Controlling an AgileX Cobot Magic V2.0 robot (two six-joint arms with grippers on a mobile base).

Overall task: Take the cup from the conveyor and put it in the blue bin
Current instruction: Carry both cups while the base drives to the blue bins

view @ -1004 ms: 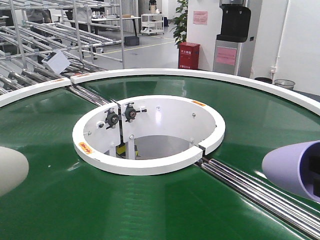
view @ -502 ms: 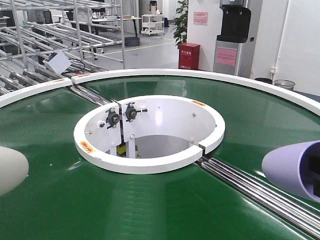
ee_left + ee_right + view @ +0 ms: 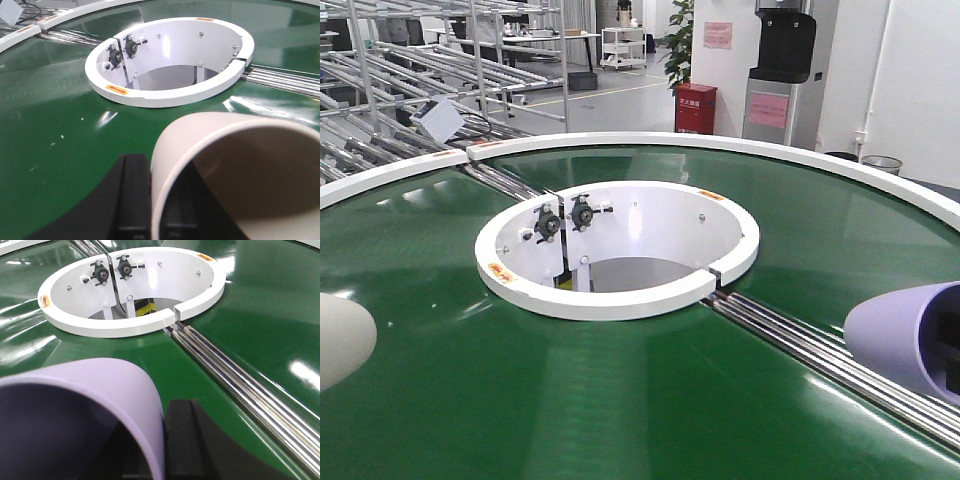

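Note:
The dark green conveyor (image 3: 620, 400) fills every view, with its white-walled round opening (image 3: 620, 250) at the centre. A cream cup (image 3: 235, 170) lies on its side above the belt, and my left gripper (image 3: 156, 200) is shut on its rim, one black finger (image 3: 134, 195) outside and one inside. The same cream cup (image 3: 340, 340) shows at the front view's left edge. A lavender cup (image 3: 75, 410) is held the same way by my right gripper (image 3: 161, 445), shut on its wall. That lavender cup (image 3: 900, 335) sits at the front view's right edge. The blue bin is out of view.
Steel rollers (image 3: 820, 355) cross the belt from the opening toward the lower right, and another roller strip (image 3: 505, 180) runs to the back left. Behind the conveyor stand metal racks (image 3: 420, 70), a red box (image 3: 697, 108) and a water dispenser (image 3: 780, 75).
The conveyor and background have shifted up and slightly away in the front view. Both cups stay at the same frame edges, still gripped.

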